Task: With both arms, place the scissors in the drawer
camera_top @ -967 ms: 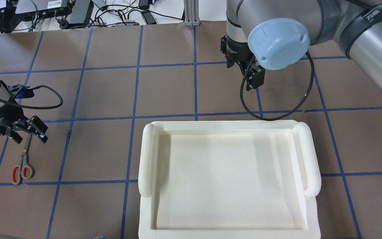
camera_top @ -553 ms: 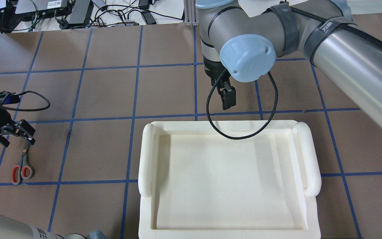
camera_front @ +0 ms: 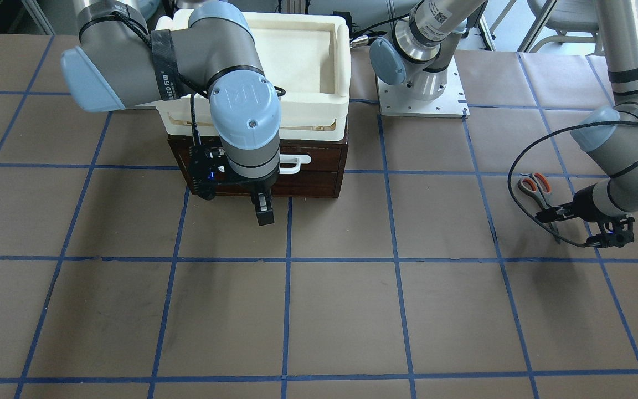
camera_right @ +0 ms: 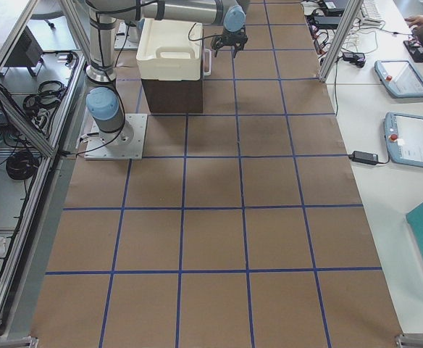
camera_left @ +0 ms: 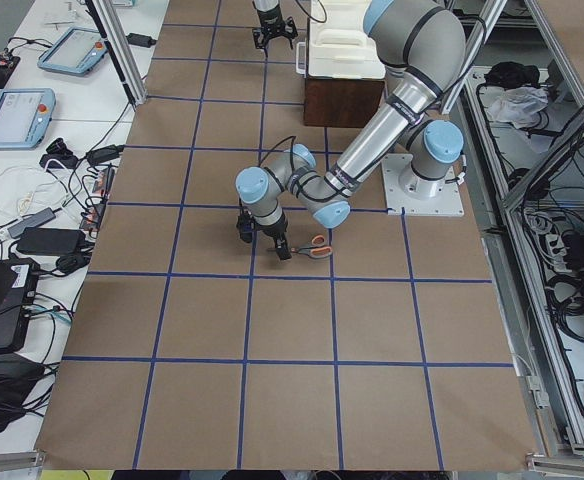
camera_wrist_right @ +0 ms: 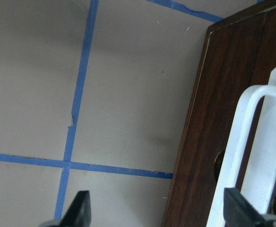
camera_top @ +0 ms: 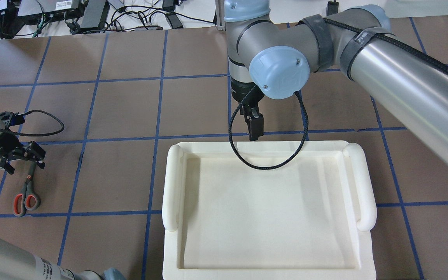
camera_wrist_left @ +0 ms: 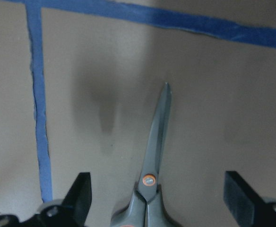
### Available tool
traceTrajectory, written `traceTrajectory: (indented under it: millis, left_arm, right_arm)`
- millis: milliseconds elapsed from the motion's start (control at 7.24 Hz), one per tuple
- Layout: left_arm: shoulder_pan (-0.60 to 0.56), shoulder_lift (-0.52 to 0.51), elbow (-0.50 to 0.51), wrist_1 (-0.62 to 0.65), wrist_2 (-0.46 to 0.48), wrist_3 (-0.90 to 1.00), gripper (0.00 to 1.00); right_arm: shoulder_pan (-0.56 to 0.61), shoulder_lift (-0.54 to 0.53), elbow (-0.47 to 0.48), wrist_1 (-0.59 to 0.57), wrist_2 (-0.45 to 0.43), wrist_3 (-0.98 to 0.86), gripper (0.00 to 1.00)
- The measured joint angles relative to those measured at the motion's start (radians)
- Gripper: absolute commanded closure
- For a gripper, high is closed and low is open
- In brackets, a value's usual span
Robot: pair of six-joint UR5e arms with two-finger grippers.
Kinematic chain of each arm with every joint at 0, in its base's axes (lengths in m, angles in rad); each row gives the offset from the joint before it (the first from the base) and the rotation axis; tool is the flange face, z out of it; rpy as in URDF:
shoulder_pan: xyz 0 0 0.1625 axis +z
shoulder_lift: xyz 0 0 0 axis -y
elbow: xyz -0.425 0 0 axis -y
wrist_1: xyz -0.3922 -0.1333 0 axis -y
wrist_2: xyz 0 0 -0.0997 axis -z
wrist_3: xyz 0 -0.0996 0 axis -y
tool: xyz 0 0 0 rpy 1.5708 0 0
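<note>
The scissors lie flat on the table at the far left, grey handles with orange-red loops toward me and blades pointing away. They also show in the front view. My left gripper is open and low over the blades. In the left wrist view the blades lie between the two fingertips, apart from both. My right gripper is open and empty, in front of the dark wooden drawer. The drawer is shut. Its white bar handle shows at the right of the right wrist view.
A white plastic tray sits on top of the dark wood box and hides it from overhead. The right arm's black cable loops over the tray's far rim. Blue tape lines grid the brown table.
My right arm has swung left and nearer to the tray's far edge. My left gripper has shifted left and come down over the scissors' blades. The scissors have not moved.
</note>
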Motion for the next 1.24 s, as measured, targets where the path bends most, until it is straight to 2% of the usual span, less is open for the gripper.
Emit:
traceTrajectory:
  millis: [276, 829, 967, 1105, 1243]
  left_arm:
    - [0.020, 0.013, -0.056, 0.004, 0.001, 0.006, 0.01]
    - [0.064, 0.018, -0.079, 0.010, -0.010, 0.096, 0.03]
    - [0.066, 0.018, -0.081, 0.013, -0.013, 0.106, 0.12]
    - [0.066, 0.018, -0.079, 0.016, -0.015, 0.117, 0.27]
    - [0.066, 0.017, -0.076, 0.018, -0.017, 0.122, 0.49]
  right_arm:
    - [0.000, 0.006, 0.000, 0.046, 0.009, 0.025, 0.00]
    - [0.000, 0.022, 0.000, 0.084, 0.009, 0.040, 0.00]
    - [0.000, 0.030, 0.000, 0.083, 0.009, 0.040, 0.00]
    - [0.000, 0.034, 0.000, 0.082, 0.010, 0.040, 0.00]
    - [0.000, 0.038, 0.000, 0.083, 0.011, 0.043, 0.00]
